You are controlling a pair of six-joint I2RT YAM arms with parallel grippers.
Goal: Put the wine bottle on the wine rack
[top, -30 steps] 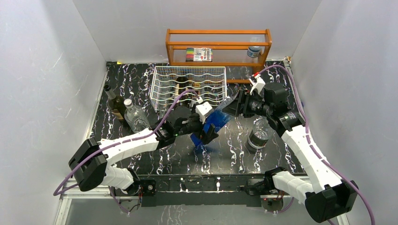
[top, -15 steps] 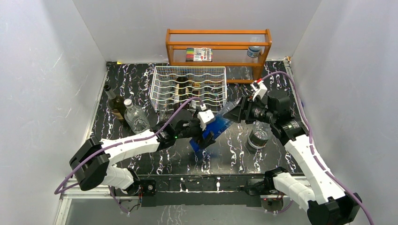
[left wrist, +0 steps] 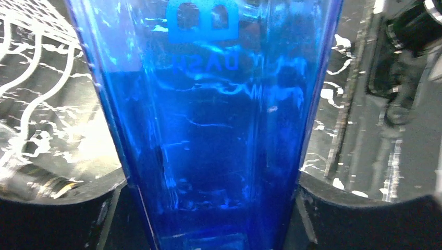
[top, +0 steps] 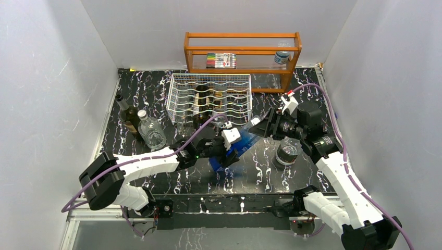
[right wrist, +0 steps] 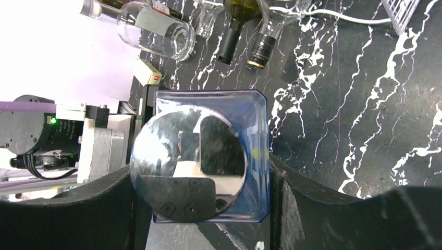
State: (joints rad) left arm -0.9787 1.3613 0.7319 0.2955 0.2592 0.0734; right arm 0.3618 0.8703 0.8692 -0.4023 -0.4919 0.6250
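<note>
With left hand (top: 223, 152) clamping the blue square glass bottle (top: 241, 141) and right hand (top: 259, 126) pinching its cap, it's tilted, seemingly to slide into the white wire-grid rack (top: 237, 83).

1. Left arm (top: 146, 164): white shell segments between bulky, rounded black joints.
2. Right arm (top: 346, 179): the same white shells and black joints.
3. A purple cable (top: 312, 85) runs along each arm.
4. Each wrist carries a white camera block (top: 231, 136).
5. Small green light (right wrist: 53, 121) on a black motor housing.
6. Fingers (right wrist: 68, 208): matte black, broad, smooth.
</note>
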